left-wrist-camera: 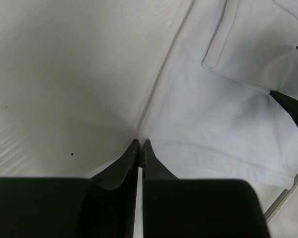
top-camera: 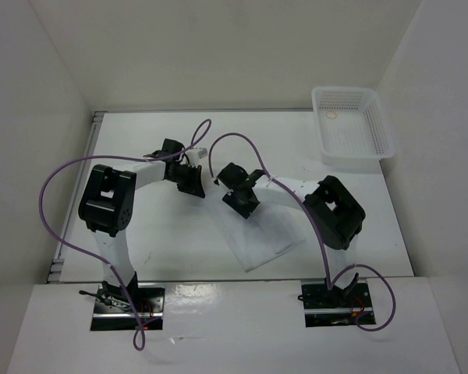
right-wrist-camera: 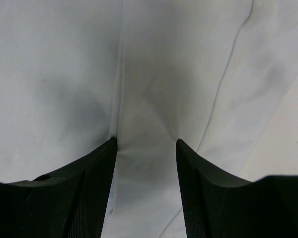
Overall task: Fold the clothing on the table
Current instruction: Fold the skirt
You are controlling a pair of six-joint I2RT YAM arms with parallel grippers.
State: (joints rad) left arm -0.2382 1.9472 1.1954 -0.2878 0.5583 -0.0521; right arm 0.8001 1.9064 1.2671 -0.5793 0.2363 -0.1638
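Left gripper: black tapered jaws clenched tip to tip, right at the clothing, on its hemmed edge; can't tell whether fabric is pinched. Matte white table lies left of the tips.
Right gripper: ribbed black jaws parted, released. Thin white clothing lies between and beyond them, with soft creases running ahead.

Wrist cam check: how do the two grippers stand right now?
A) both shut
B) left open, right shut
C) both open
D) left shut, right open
D: the left gripper has its fingers pressed together at the edge of the clothing, while the right gripper shows a clear gap between its fingers over the fabric.
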